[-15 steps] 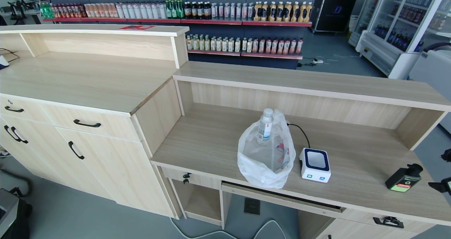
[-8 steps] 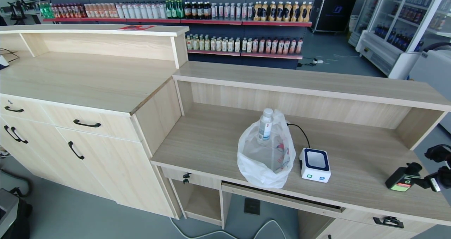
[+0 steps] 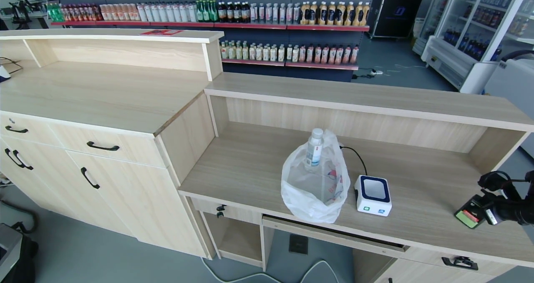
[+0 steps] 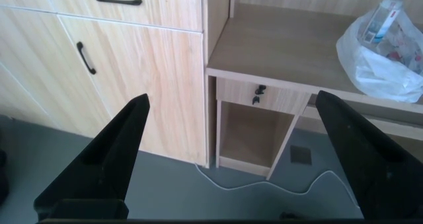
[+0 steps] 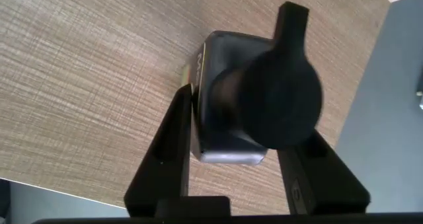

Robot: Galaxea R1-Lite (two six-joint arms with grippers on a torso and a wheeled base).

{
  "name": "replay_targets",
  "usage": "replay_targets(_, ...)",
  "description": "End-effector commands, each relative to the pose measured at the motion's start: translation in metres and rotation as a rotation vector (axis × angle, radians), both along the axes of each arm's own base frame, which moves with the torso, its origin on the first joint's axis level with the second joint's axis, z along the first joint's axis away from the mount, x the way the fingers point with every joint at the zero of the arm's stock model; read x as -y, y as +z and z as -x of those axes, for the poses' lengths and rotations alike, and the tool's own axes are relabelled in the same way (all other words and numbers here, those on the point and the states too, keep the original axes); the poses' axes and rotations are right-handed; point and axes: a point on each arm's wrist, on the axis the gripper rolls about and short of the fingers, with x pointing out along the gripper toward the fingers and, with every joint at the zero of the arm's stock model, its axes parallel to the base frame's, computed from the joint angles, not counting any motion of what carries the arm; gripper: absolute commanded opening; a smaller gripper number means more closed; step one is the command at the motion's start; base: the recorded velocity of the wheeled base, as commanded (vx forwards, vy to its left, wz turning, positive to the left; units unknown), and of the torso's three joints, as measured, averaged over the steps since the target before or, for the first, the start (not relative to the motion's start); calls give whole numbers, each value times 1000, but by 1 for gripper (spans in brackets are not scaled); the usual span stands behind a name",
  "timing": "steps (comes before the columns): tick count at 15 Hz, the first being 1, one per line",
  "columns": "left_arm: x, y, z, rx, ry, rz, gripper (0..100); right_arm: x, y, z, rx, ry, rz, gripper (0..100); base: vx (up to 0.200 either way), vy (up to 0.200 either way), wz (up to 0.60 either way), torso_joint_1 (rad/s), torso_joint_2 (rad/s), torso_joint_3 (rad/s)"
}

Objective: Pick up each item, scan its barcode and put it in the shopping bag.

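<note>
Right tool [image 3: 480, 211] is closing around the tilted black bottle [image 3: 467, 217] at the surface's [image 3: 417, 183] near right edge, well right of the scanner [image 3: 372, 194] and shopping bag [image 3: 313, 191]. The smooth bottle could twist in the grip, or slip past that edge.

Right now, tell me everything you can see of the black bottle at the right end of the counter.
The black bottle is small, boxy and plastic-looking, with a round black nozzle cap and a green and red label. It is tilted at the counter's right end, and the right gripper is still closing on its two sides.
</note>
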Motion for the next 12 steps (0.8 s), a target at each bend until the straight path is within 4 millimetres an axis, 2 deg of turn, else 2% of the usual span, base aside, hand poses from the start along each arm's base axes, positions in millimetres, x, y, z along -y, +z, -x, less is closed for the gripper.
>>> replay_targets(1, 0, 0, 0, 0, 1, 0, 100, -3, -5, -1, -10, 7, -5, 0, 0, 0, 0, 0, 0, 0)
replay_targets(9, 0, 0, 0, 0, 1, 0, 100, -3, -3, 5, 23, -1, 23, 0, 0, 0, 0, 0, 0, 0)
replay_targets(10, 0, 0, 0, 0, 1, 0, 100, -3, 11, 5, 65, -3, 57, 0, 0, 0, 0, 0, 0, 0)
replay_targets(12, 0, 0, 0, 0, 1, 0, 100, -16, 62, 19, 144, 12, 134, 0, 0, 0, 0, 0, 0, 0)
